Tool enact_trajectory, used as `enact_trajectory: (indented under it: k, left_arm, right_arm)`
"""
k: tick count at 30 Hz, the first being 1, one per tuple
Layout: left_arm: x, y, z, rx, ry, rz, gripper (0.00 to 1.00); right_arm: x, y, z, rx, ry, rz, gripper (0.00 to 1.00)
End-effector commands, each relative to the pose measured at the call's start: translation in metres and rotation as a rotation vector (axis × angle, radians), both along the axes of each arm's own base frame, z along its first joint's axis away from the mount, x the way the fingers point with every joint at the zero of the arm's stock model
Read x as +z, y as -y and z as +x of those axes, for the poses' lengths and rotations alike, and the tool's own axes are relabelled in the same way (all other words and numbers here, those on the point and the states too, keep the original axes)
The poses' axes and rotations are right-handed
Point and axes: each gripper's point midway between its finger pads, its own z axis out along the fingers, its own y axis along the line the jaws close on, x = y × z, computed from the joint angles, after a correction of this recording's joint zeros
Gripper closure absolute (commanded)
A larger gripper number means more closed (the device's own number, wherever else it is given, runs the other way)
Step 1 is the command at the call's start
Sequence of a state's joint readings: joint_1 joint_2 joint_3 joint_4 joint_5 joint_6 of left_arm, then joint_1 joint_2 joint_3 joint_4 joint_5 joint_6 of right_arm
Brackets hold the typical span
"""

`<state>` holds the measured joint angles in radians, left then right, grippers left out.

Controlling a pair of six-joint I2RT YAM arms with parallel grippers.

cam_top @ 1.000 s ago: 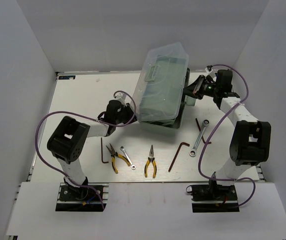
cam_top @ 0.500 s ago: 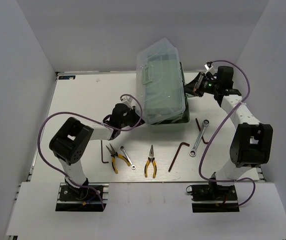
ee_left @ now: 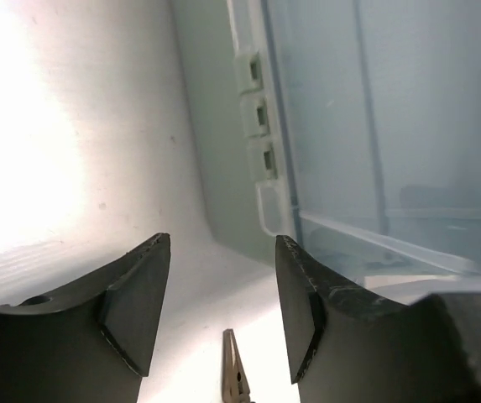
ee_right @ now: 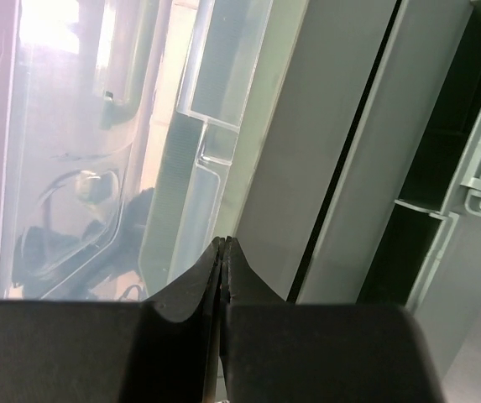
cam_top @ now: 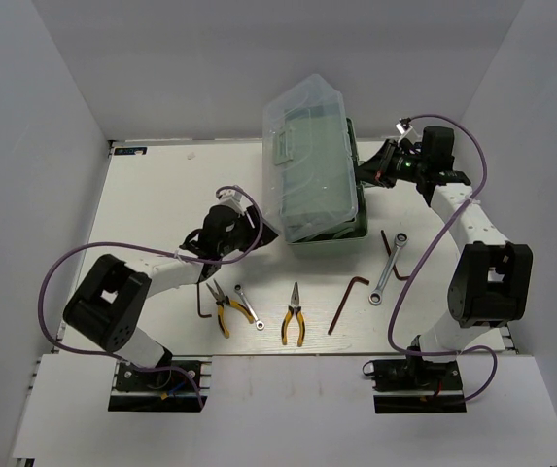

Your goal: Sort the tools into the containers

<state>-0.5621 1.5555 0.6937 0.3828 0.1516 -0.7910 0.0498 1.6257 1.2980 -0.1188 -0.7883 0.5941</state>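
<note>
Opening the toolbox point(cam_top: 331, 236) looks like the step in hand. Its clear lid point(cam_top: 307, 146) stands tilted up. The right tool point(cam_top: 367, 175), closed with nothing visible in its grip, rests against the toolbox's right side. The left tool point(ee_left: 223, 252) hangs spread and empty just left of the toolbox. Pliers point(cam_top: 294, 316), wrenches point(cam_top: 390, 263) and hex keys point(cam_top: 346, 304) lie unsorted on the desk point(cam_top: 161, 195) in front of the toolbox. Next, I judge, the trays need exposing before any pickup.

Glossy clear plastic toolbox lid point(cam_top: 307, 156); shiny metal wrench point(cam_top: 388, 268); matt white table point(cam_top: 152, 195)
</note>
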Motion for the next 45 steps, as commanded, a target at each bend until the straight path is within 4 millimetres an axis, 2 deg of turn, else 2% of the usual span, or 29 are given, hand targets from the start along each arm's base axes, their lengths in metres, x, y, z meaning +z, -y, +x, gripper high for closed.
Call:
enact_trajectory:
  k: [1,8,16,21,24,26,27,29,30,32,39,45]
  left_arm:
    - [0.028,-0.004,0.005,0.023,0.073,-0.007,0.36]
    - [0.028,0.001,0.007,0.005,0.077,-0.019,0.36]
    - [0.028,-0.004,0.007,0.014,0.086,-0.024,0.36]
    - [0.033,-0.001,0.007,0.008,0.096,-0.045,0.36]
    - [0.037,-0.002,0.005,0.008,0.103,-0.05,0.36]
    - [0.03,-0.007,0.0,0.016,0.088,-0.036,0.36]
    - [0.035,-0.007,0.0,0.017,0.1,-0.044,0.36]
    - [0.026,-0.014,-0.004,0.041,0.071,-0.025,0.36]
    - [0.031,-0.015,-0.003,0.054,0.079,-0.035,0.36]
    - [0.025,-0.019,-0.009,0.055,0.067,-0.028,0.36]
    - [0.029,-0.02,-0.011,0.058,0.071,-0.04,0.36]
    - [0.027,-0.013,-0.008,0.031,0.074,-0.055,0.36]
  right_arm:
    - [0.04,-0.009,-0.011,0.063,0.102,0.027,1.0]
    - [0.05,-0.011,-0.015,0.073,0.124,0.039,1.0]
    - [0.062,-0.012,-0.019,0.08,0.147,0.053,1.0]
    - [0.064,-0.014,-0.022,0.09,0.142,0.062,1.0]
    - [0.066,-0.014,-0.023,0.096,0.145,0.067,1.0]
    - [0.07,-0.015,-0.023,0.094,0.15,0.072,1.0]
    - [0.072,-0.015,-0.024,0.097,0.153,0.074,1.0]
    - [0.077,-0.015,-0.026,0.099,0.157,0.085,1.0]
    - [0.077,-0.016,-0.027,0.105,0.155,0.09,1.0]
    - [0.082,-0.017,-0.027,0.106,0.159,0.102,1.0]
    - [0.097,-0.021,-0.031,0.132,0.197,0.146,1.0]
    - [0.095,-0.026,-0.03,0.156,0.16,0.188,1.0]
